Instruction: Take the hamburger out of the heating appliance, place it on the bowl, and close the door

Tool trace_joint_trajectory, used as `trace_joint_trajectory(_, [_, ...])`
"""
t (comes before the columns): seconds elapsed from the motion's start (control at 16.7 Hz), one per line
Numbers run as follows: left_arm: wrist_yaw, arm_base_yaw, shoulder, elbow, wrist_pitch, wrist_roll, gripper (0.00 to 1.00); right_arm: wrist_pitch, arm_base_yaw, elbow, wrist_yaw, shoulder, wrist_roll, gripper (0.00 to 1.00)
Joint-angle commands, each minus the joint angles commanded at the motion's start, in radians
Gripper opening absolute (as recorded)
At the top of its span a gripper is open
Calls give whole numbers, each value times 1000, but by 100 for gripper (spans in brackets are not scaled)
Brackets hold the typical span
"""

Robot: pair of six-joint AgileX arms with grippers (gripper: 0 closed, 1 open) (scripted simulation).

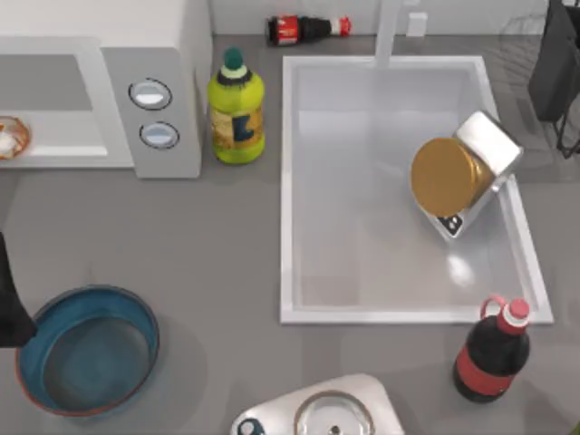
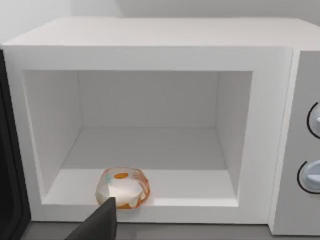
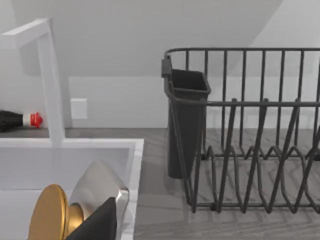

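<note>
Overhead, the heating appliance [image 1: 100, 86] stands at the tabletop's far left corner, its cavity facing the near edge and its two knobs [image 1: 154, 113] on the side panel. The hamburger [image 1: 11, 136] sits at the front lip of the cavity floor, right at the tabletop's left edge. The bowl [image 1: 88, 350] lies empty near the near left corner, well apart from the appliance. A dark part of the left arm [image 1: 11, 304] shows at the left edge, just beside the bowl. A yellow-green bottle [image 1: 236, 109] stands beside the appliance, and a white sink [image 1: 399, 190] holding a gold-lidded jar [image 1: 458, 172] fills the right half. A dark soda bottle [image 1: 489, 349] stands near the sink's near right corner.

From the left wrist, the door [image 2: 9, 165] is swung open at the side, and the hamburger [image 2: 123, 187] rests on the cavity floor near its front. One dark finger [image 2: 100, 222] of the left claw is visible before it; I cannot tell how wide that claw is spread.

From the right wrist, a dish rack [image 3: 245, 130] stands beyond the sink; the right claw's spread cannot be told either.
</note>
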Motion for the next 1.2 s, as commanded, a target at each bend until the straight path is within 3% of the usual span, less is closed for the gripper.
trace_joint_trajectory(0.24, [8,7,61,28,39,3,100,0,0,0,0,0,0,100])
trace_joint_trajectory(0.48, [34,30,289,123,170,13,100,0,0,0,0,0,0,100])
trace_joint_trajectory(1.2, [160,141,1603,587,808,63,100,0,0,0,0,0,0,100])
